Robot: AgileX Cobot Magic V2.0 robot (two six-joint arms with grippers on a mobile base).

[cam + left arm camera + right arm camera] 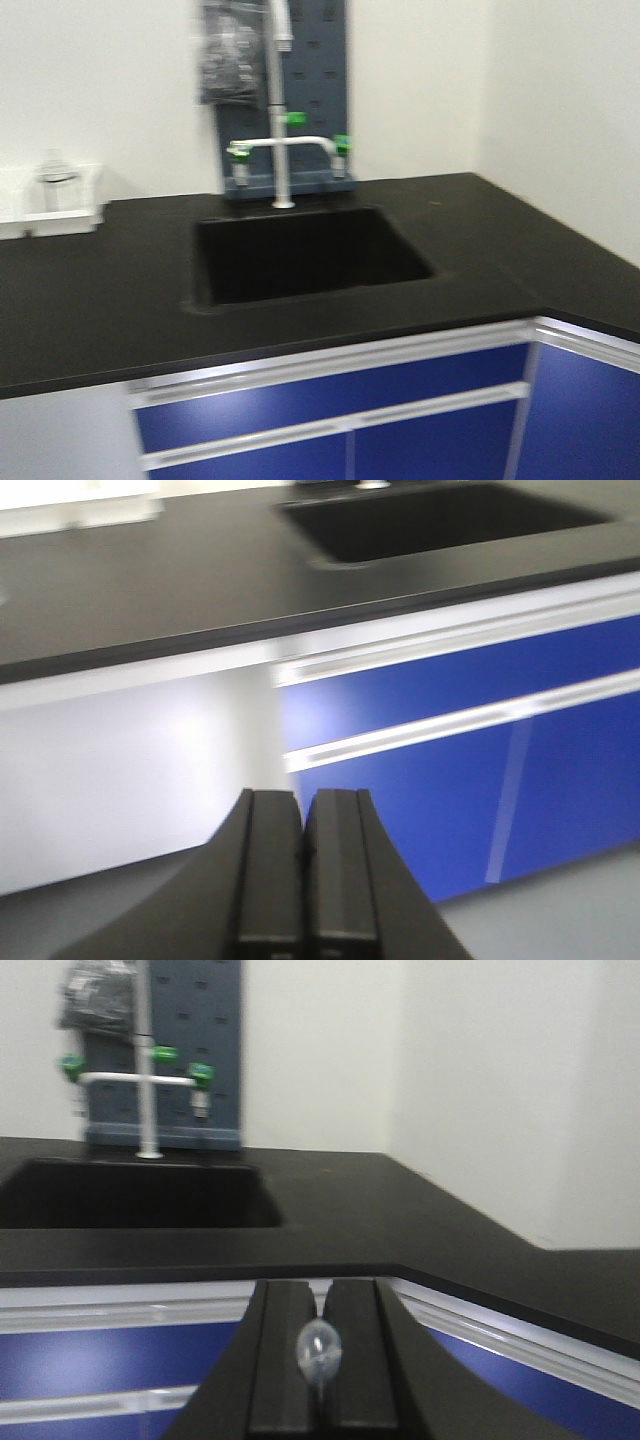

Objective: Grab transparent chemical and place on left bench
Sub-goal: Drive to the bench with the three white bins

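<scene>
The left pincer (300,875) was pressed together, finger against finger, and hung in front of the blue cabinet doors (480,740) below the edge of the black counter (150,590). The right pincer (320,1360) was closed almost fully on the small clear beaker (318,1348), which showed only as a blurred, rounded bit of glass at the seam between the fingers, held out in front of the counter's edge and to the right of the sink (130,1195). At the counter's far left sat a white tray (62,218) with another glass vessel (55,172) in it, too blurred to make out.
</scene>
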